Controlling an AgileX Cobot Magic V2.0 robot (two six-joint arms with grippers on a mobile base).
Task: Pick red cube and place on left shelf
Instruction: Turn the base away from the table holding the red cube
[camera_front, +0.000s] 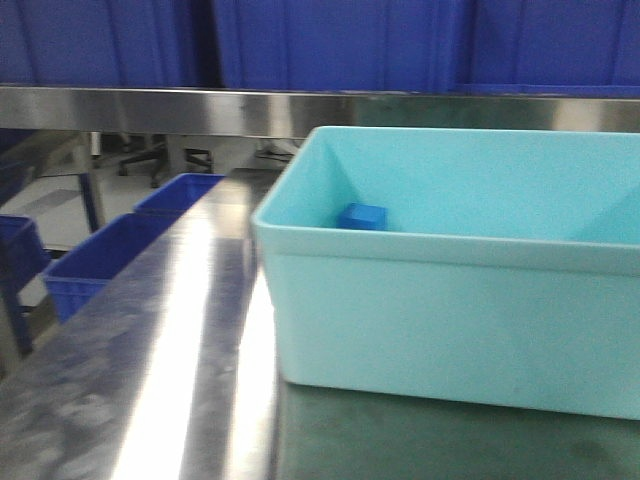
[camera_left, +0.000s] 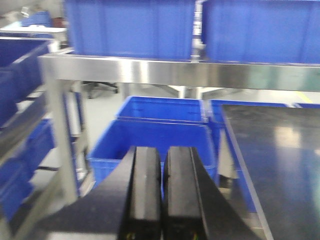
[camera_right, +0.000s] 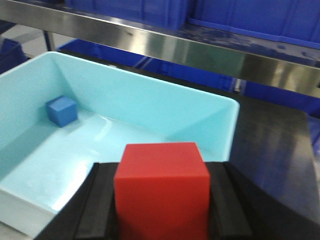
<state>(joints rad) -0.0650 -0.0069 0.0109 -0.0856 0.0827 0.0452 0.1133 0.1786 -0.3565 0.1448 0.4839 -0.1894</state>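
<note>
The red cube (camera_right: 161, 189) fills the bottom of the right wrist view, clamped between the two black fingers of my right gripper (camera_right: 161, 200), which is shut on it above the near part of the light-teal bin (camera_right: 220, 107). A blue cube (camera_right: 62, 110) lies in that bin's far left corner, also visible as the blue cube (camera_front: 361, 216) in the front view. My left gripper (camera_left: 162, 192) is shut with nothing in it, its pads together, aimed at blue crates past the table's left edge. A steel shelf (camera_left: 165, 71) crosses overhead.
The teal bin (camera_front: 450, 330) stands on a steel table (camera_front: 150, 370). Blue crates (camera_front: 110, 255) sit lower beside the table's left side, and more blue crates (camera_left: 130, 25) rest on the steel shelf (camera_front: 200, 108). A shelf post (camera_left: 62, 135) stands at left.
</note>
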